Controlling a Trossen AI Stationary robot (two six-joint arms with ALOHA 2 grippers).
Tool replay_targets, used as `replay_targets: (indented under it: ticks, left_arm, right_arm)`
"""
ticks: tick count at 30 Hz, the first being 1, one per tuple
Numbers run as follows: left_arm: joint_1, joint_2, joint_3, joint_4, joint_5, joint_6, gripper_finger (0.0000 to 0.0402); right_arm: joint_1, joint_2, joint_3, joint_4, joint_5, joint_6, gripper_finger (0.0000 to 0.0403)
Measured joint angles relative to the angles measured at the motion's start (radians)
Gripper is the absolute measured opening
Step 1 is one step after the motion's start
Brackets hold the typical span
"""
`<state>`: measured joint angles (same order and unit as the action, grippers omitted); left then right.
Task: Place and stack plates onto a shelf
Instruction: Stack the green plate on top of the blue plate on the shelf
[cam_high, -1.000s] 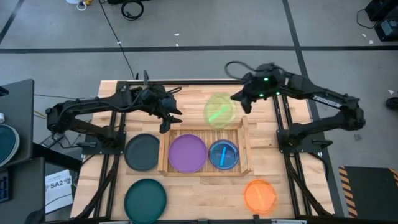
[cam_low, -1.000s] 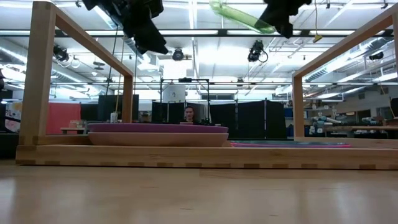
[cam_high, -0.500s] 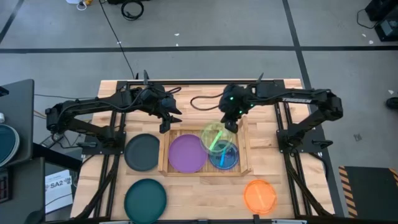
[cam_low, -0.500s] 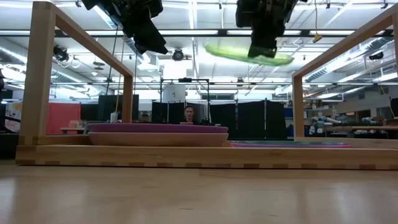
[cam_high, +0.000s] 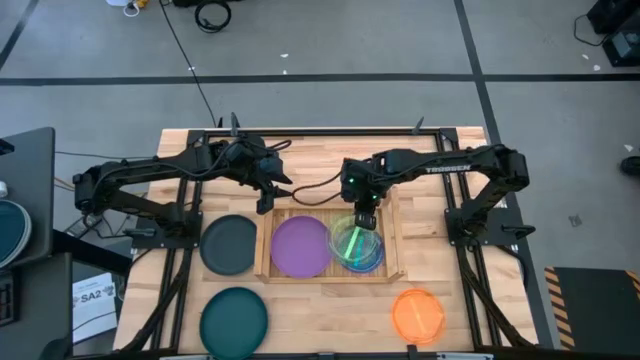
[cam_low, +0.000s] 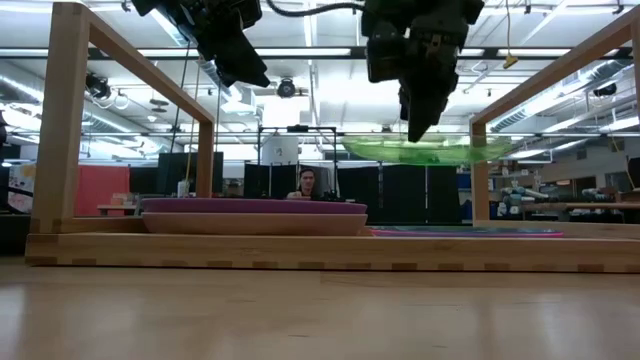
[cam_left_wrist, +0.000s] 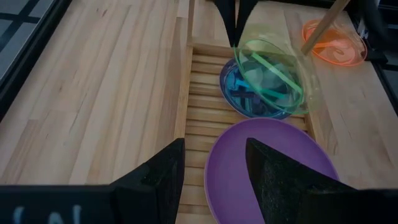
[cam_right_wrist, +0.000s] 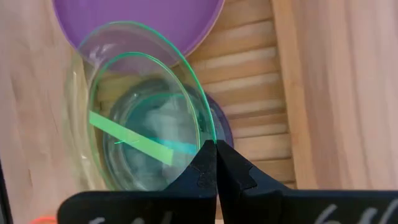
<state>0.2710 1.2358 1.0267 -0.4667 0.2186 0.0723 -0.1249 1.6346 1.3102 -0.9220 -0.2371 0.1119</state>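
Green plate (cam_high: 353, 243) rim pinched between right fingers (cam_right_wrist: 208, 167), apparently above blue plate (cam_left_wrist: 249, 99).

light: bright, overhead ceiling strips | glare: low view backlit | shadows: soft | focus: sharp

Grey floor (cam_high: 330, 40) crossed by dark tape lines; beyond the table, black partitions (cam_low: 400, 195) under bright ceiling lights (cam_low: 300, 70).

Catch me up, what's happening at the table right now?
The right tool is shut on the rim of a clear lime green plate, holding it in the air over the small blue plate in the wooden shelf. A large purple plate lies beside it in the shelf. The left tool waits open by the shelf's far left corner. Dark grey, teal and orange plates lie on the table.
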Motion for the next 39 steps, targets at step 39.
replay_targets:
  ticks: [39]
  left_arm:
    - [0.000,0.000,0.000,0.000,0.000,0.000,0.0176]
  right_arm:
    - [0.064,0.069,-0.001,-0.042,0.039,-0.048,0.0005]
